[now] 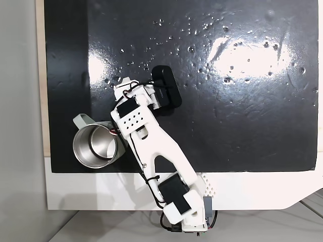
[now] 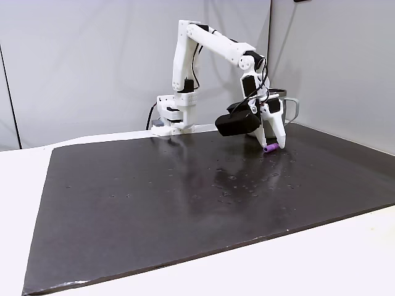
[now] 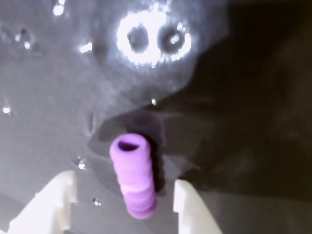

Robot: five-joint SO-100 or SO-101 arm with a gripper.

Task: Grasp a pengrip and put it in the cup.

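Note:
A small purple ribbed pengrip (image 3: 132,178) lies on the black mat, also visible in a fixed view (image 2: 270,148). My white gripper (image 3: 123,181) stands open around it, one fingertip (image 3: 63,195) to its left and the other to its right, with a gap on each side. From the side, the gripper (image 2: 273,145) points down with its tips at the mat. From above, the gripper (image 1: 120,86) covers the pengrip. The cup (image 1: 96,146), steel inside with a pale green handle, stands upright at the mat's lower left, close beside the arm, and shows behind the gripper (image 2: 289,102).
The black mat (image 1: 242,116) is glossy, with small specks and light glare. The black wrist camera (image 1: 166,86) juts out to the right of the gripper. The arm's base (image 1: 186,206) sits at the table's near edge. White table (image 2: 345,259) surrounds the mat.

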